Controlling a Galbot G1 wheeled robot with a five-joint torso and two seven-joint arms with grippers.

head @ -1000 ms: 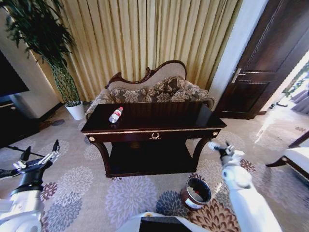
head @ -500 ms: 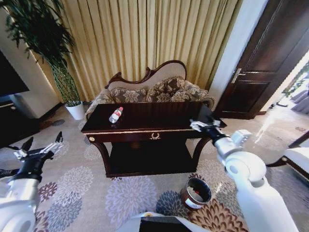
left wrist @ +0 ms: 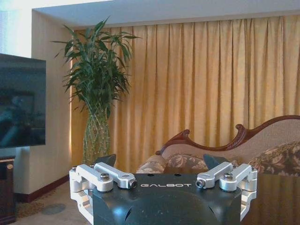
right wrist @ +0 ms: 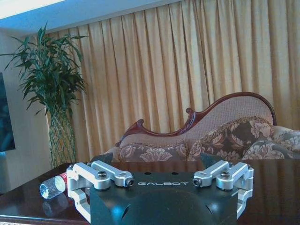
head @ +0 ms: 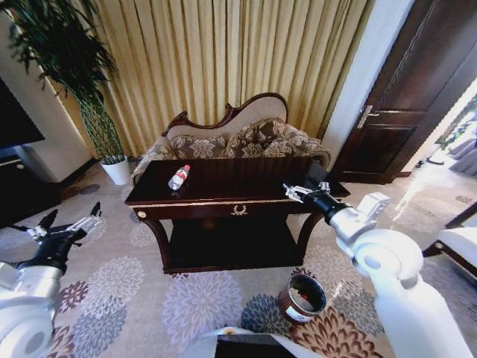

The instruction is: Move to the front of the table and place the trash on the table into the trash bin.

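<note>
The table (head: 223,201) is dark and glossy and stands in front of me. On its left part lies the trash, a clear plastic bottle (head: 178,177) with a red cap, on its side; the right wrist view shows the bottle (right wrist: 54,183) far off to one side. My right gripper (head: 304,189) (right wrist: 157,159) is open and empty over the table's right front corner. My left gripper (head: 68,224) (left wrist: 159,161) hangs open and empty over the carpet, left of the table. The trash bin (head: 302,297), round and reddish-brown, stands on the floor below the table's right front.
A patterned sofa (head: 238,138) stands right behind the table, with curtains behind it. A potted bamboo plant (head: 97,127) is at the back left and a dark door (head: 406,112) at the right. Open carpet (head: 194,306) lies between me and the table.
My right arm has swung up and to the left, from beside the table's right leg to over its right front corner. The left gripper has drifted slightly up and right.
</note>
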